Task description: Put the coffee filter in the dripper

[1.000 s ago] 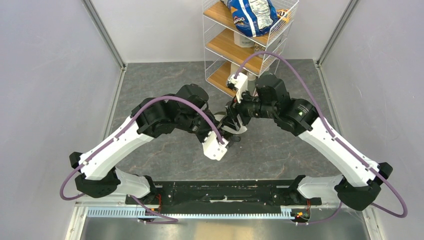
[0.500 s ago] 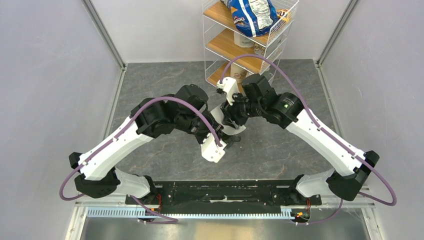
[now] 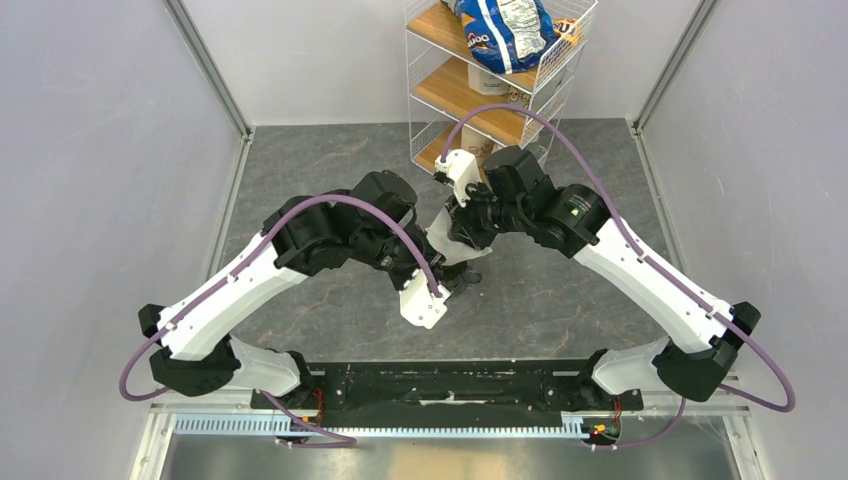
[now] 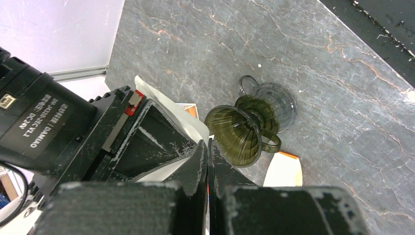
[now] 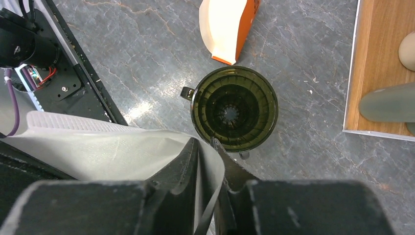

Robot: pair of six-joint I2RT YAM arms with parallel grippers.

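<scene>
The coffee filter (image 5: 112, 147) is a thin white paper sheet held up between both grippers, well above the table; the top view shows it as the filter (image 3: 443, 236). My right gripper (image 5: 205, 143) is shut on a fold of its edge, which curls over one finger. My left gripper (image 4: 206, 146) is shut, with a thin white sliver of the filter (image 4: 166, 105) between its jaws. The dripper (image 5: 234, 108) stands upright and empty on a glass vessel, right below the right fingertips. From the left wrist the dark funnel of the dripper (image 4: 240, 134) lies just beyond the left fingertips.
An off-white packet with an orange end (image 5: 227, 24) lies flat beside the dripper. A grey-clear glassy vessel (image 4: 280, 100) stands under the dripper. A wire shelf unit with wooden boards (image 3: 480, 95) and a blue bag stands at the back.
The right arm swung left toward the left gripper and its jaws closed onto the filter's edge. The left gripper stayed shut and shifted only slightly.
</scene>
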